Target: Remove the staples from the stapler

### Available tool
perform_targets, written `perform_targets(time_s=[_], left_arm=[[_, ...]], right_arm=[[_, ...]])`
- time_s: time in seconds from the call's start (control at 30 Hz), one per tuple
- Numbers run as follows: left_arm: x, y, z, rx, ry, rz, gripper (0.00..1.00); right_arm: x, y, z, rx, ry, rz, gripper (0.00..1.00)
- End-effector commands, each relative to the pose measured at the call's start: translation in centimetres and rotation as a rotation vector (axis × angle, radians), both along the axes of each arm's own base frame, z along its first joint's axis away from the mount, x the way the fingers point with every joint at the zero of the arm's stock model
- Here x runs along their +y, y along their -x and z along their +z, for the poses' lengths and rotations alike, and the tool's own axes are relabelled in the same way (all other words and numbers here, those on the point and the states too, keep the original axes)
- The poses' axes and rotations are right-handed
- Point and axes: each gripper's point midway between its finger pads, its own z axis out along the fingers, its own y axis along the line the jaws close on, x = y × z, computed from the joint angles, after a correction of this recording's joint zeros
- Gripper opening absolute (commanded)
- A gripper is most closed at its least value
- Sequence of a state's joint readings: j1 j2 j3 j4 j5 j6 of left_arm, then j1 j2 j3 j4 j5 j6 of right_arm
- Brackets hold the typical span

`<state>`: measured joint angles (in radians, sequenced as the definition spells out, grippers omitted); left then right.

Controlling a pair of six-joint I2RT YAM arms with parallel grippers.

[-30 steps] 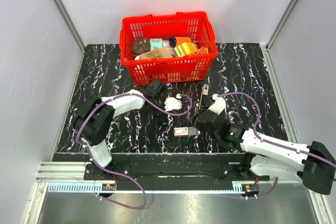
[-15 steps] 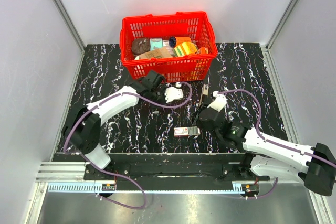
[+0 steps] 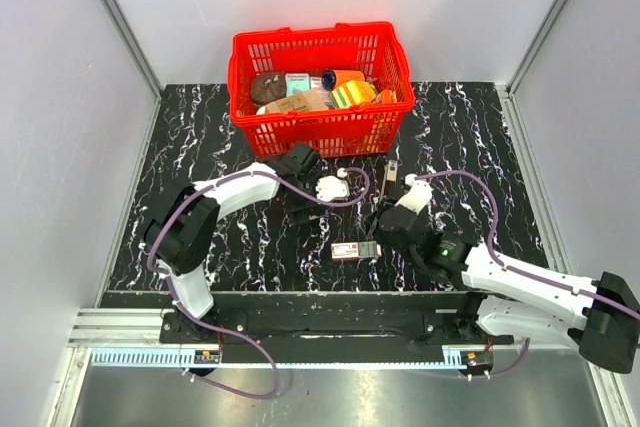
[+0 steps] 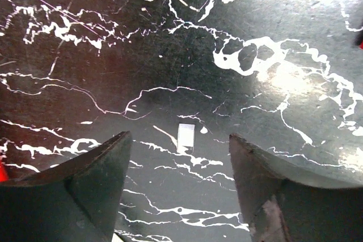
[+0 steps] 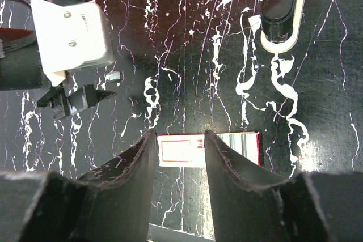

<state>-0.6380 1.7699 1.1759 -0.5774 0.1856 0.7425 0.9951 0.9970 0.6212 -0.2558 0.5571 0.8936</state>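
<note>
The stapler (image 3: 390,182) lies on the black marbled table just below the basket; in the right wrist view the stapler (image 5: 281,4) shows a dark body on a pale base. My left gripper (image 3: 303,205) hangs left of it, and in its own view my left gripper (image 4: 178,136) is open over a small pale staple strip (image 4: 185,137) lying flat on the table. That strip (image 5: 113,75) also shows beside the left fingers (image 5: 74,100). My right gripper (image 5: 178,134) is open, hovering above the table with nothing between its fingers.
A red basket (image 3: 320,132) full of packets stands at the back centre. A small flat red-and-white box (image 3: 355,250) lies near the front edge, under the right gripper (image 3: 382,232). White walls close in the table on the left, right and back.
The left gripper rose toward the basket, then dropped back a little, and its jaws have opened. The right arm has hardly moved.
</note>
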Motion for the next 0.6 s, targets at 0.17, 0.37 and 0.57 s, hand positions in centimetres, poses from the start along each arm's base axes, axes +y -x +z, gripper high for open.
perform_targets(time_s=[0.17,0.37,0.57], left_arm=[[-0.1,-1.6,-0.8,-0.044,-0.054,-0.048,0.79],[-0.1,-1.5,-1.4,-0.007,-0.067,-0.047,0.64],[0.3,-1.3,-1.7,-0.001,-0.089,-0.05,0.47]], right_arm=[[0.0,-0.6,0.8,-0.031,-0.036,-0.026,0.45],[0.2,-0.5,0.9,-0.028,-0.041,-0.018,0.41],[0.3,-0.5,1.0,-0.034,-0.043,-0.01,0.33]])
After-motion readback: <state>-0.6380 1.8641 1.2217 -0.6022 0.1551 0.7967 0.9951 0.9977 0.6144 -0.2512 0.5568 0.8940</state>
